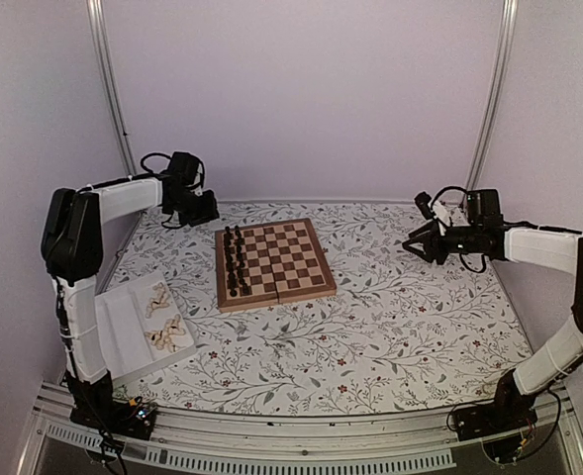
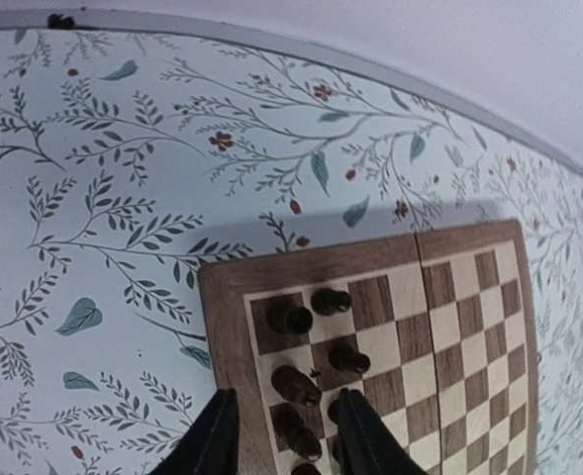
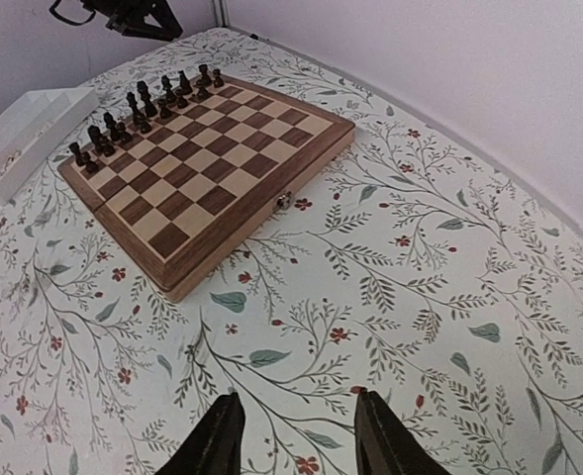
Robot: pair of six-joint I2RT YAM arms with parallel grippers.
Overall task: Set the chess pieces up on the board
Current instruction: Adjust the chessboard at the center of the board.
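Wooden and checkered, the board (image 1: 274, 262) lies at the table's centre, dark chessmen (image 1: 236, 261) ranked along its nine o'clock edge. Pale chess pieces (image 1: 164, 319) lie heaped in the white tray (image 1: 123, 341) at about eight o'clock from it. Left gripper (image 2: 281, 435) hovers over the board's eleven o'clock corner, jaws parted, holding nothing. Right gripper (image 3: 296, 440) hangs at three o'clock above the floral cloth (image 3: 449, 297), jaws apart, empty.

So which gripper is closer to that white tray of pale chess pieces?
Left. The left gripper hangs beyond the white tray, by the board's far corner; the right gripper is across the board.
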